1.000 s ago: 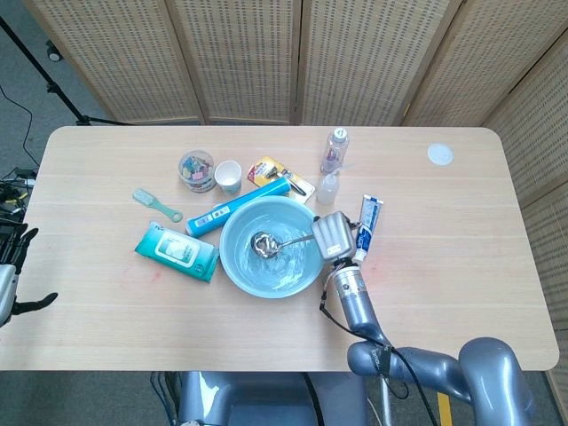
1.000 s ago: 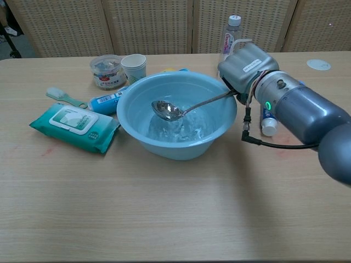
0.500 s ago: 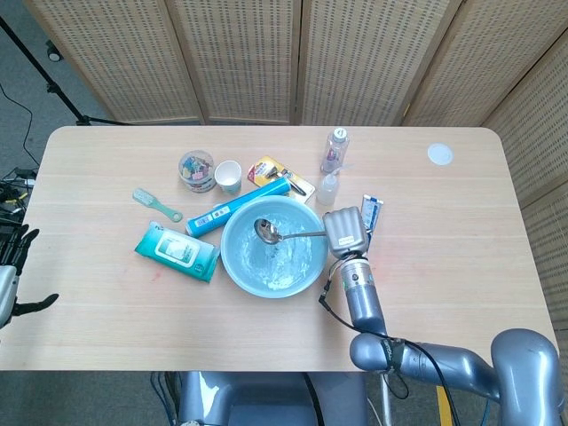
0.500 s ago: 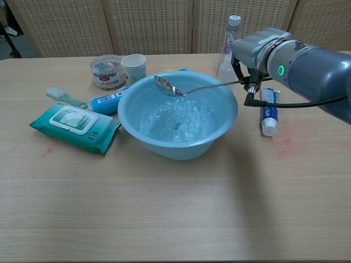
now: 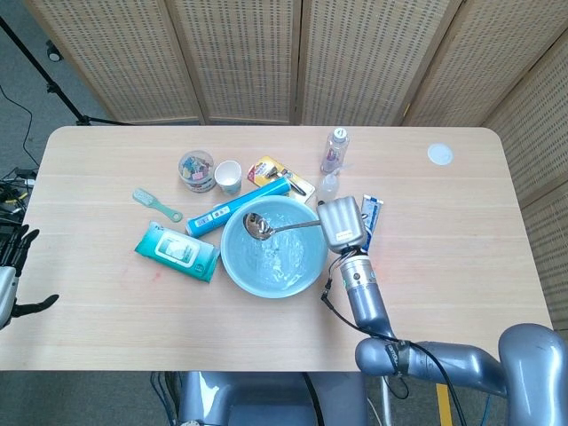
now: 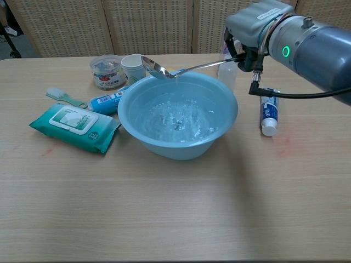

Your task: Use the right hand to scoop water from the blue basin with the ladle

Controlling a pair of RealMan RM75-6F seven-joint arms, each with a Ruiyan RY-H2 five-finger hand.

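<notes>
The blue basin (image 5: 232,264) (image 6: 140,137) stands mid-table with rippling water in it. My right hand (image 5: 340,222) (image 6: 251,24) is at the basin's right side and grips the handle of the metal ladle (image 5: 257,225) (image 6: 156,68). The ladle's bowl hangs above the basin's far left rim, clear of the water, tilted with its left edge higher. My left hand (image 5: 11,266) is off the table's left edge with its fingers apart, holding nothing.
Left of the basin lie a green wipes pack (image 5: 177,251) (image 6: 75,126), a brush (image 5: 155,205) and a blue tube (image 5: 238,205). Behind stand a jar (image 5: 196,170), a paper cup (image 5: 228,177) and a clear bottle (image 5: 335,148). A toothpaste tube (image 6: 268,113) lies right of the basin.
My right hand has lifted the ladle out of the water and carried its bowl up and toward the basin's far left rim. The water now ripples.
</notes>
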